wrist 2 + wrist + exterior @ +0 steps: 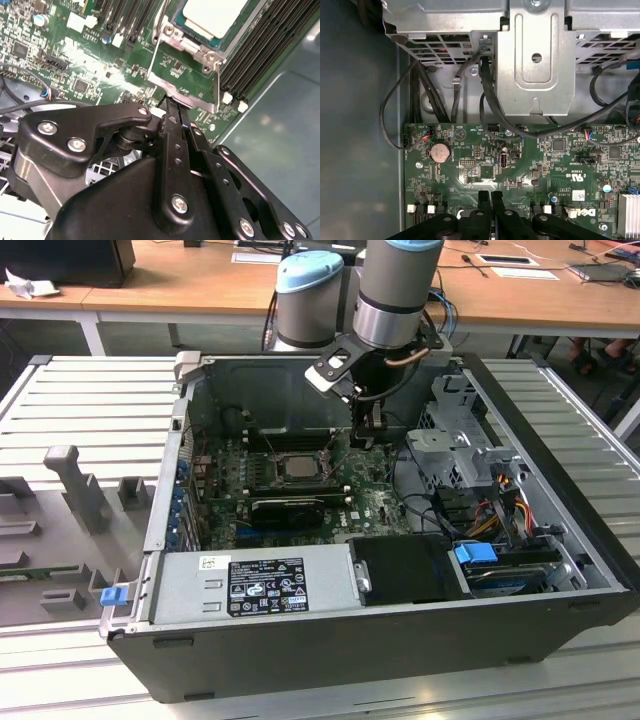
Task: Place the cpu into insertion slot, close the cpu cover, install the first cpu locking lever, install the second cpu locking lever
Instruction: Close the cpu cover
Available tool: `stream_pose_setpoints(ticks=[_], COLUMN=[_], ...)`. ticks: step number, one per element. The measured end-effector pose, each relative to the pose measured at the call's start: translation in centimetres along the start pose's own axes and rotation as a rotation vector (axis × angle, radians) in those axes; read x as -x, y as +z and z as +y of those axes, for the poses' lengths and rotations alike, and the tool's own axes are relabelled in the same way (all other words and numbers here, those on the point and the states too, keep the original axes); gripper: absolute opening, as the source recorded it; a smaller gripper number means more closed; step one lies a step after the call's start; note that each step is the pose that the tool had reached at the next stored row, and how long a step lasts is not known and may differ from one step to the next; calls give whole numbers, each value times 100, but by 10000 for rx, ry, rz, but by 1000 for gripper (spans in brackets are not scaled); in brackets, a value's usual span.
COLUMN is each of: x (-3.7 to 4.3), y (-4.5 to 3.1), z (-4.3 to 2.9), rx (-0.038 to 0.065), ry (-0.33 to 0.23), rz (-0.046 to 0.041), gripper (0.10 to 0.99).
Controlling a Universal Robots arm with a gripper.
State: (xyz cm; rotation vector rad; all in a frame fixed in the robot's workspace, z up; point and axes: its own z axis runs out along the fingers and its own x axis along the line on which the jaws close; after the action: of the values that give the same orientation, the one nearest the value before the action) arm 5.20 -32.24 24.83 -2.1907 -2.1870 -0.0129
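The cpu (pixel 215 17), a pale silvery square, lies flat in the insertion slot (pixel 192 44), whose silvery metal rim with two screws borders it. In the exterior view the cpu (pixel 298 466) sits mid-board inside the open computer case. My gripper (pixel 175 102) is nearly shut, its black fingers closed on the edge of the metal frame. The tips are at the outer edge of the metal frame beside the slot. In the exterior view the gripper (pixel 366 435) hangs just to the right of the slot. Over the green board, the gripper (pixel 490 195) points down in the first wrist view.
Long black memory slots (pixel 260 55) flank the socket. A metal drive cage (pixel 535 60) with black cables (pixel 487 95) stands past the board's edge. A black card (pixel 290 508) and the power supply (pixel 250 585) lie nearer the case front. The case walls (pixel 190 430) enclose the space.
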Motion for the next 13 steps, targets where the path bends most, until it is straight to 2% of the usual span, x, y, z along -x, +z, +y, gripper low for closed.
stream_pose_setpoints(ticks=[7, 13], x=[0, 0], y=[3, 4], z=[-124, -155], rx=[1, 1], ry=[0, -1], rz=[0, 4], gripper=[157, 157])
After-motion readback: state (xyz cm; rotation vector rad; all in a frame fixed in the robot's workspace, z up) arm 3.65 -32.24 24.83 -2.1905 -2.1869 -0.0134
